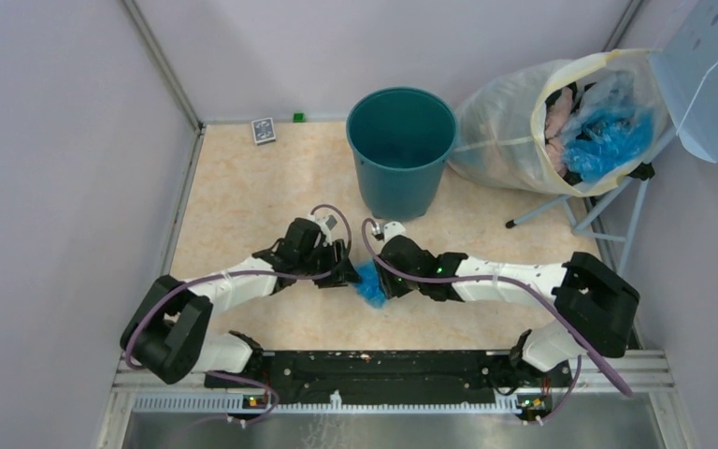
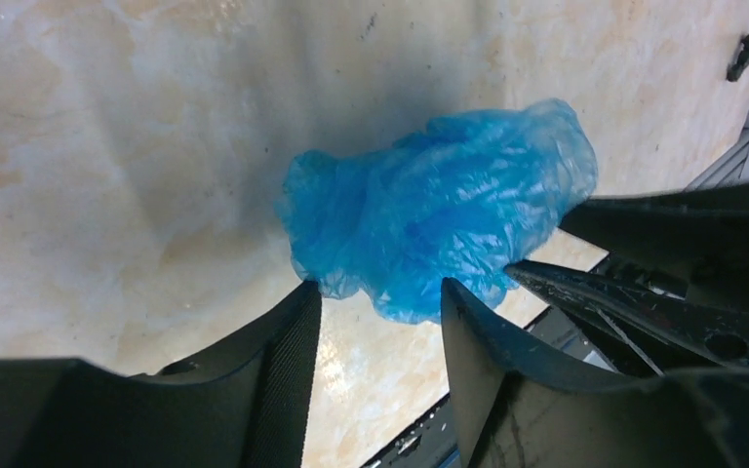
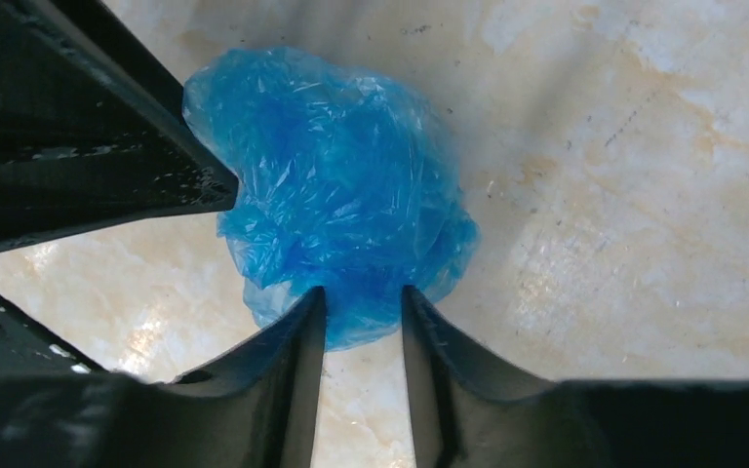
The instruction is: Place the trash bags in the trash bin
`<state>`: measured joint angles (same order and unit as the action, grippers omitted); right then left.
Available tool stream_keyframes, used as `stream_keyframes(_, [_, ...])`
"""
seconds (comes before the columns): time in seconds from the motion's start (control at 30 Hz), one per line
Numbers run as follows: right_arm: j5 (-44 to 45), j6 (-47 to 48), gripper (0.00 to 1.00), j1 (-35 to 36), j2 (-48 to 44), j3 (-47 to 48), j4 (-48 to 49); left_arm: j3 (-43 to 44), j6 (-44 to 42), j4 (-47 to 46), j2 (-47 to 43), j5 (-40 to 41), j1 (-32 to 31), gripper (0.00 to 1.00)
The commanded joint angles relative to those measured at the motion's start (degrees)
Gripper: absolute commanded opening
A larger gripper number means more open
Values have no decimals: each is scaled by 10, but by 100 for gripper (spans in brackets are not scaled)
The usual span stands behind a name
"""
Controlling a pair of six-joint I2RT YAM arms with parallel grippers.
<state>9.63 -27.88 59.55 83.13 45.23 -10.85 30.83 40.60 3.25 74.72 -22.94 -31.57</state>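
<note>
Trash bags [image 1: 369, 283]: crumpled into one light-blue wad, low at the desk [image 1: 243, 187], front centre, squeezed in between both tool tips. Couldn't tell if resting on the surface or just off it. Sat well short of the trash bin [image 1: 400, 150]: upright, further back, mouth open, not touching the wad.

Checked right tool [image 3: 363, 292]: narrow gap, closing on the wad's near edge between both fingers [image 3: 293, 351]. Bulk of the plastic bulging out beyond the tips.

Checked left tool [image 2: 380, 292]: medium gap, straddled the wad's lower lobe, touched it with at least one tip. Couldn't confirm an actual clamp. Faced the right tool across the wad, positioned on the opposite side, fingertips of the two close together at the plastic.

Also noted a cloudy white sack [image 1: 495, 112] just beside the bin on its right, lying on its side, with more blue plastic inside.
</note>
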Motion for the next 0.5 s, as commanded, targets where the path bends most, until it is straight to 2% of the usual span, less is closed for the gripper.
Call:
stream_keyframes(0.0, [8, 5, 26, 5, 17, 30, 5, 36, -3, -47, 39, -8, 4, 52])
stream_keyframes(0.1, [12, 6, 0, 5, 2, 28, 1, 51, -12, -37, 62, -15, 4, 47])
stream_keyframes(0.47, [31, -14, 0, 5, -113, 7, -58, 72, -43, 19, 86, 20, 38, 3])
